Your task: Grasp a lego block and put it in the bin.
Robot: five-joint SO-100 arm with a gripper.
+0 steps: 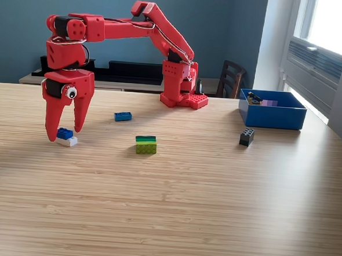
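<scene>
Pale wood grain runs across the table (172,209), which fills the lower part of the exterior view. On it, toward the back, stands the red arm (131,27), its base near the table's far edge and its long links reaching out to the view's left. The gripper (64,134) hangs pointing down at the view's left, its jaws spread apart, one tip on each side of a small stack: a blue lego block (65,134) sitting on a white lego block (67,141). Whether the tips touch the stack I cannot tell.

At the view's right, well apart from the gripper, sits the bin (272,114), bright blue and shallow, with a few small pieces inside, one of them purple. Just in front of it, toward the view's left, stands a black lego block (246,136). Near the table's middle lies a green lego stack (145,144), dark green over lighter green. Behind that, between it and the arm's base, lies a flat blue brick (123,116).
</scene>
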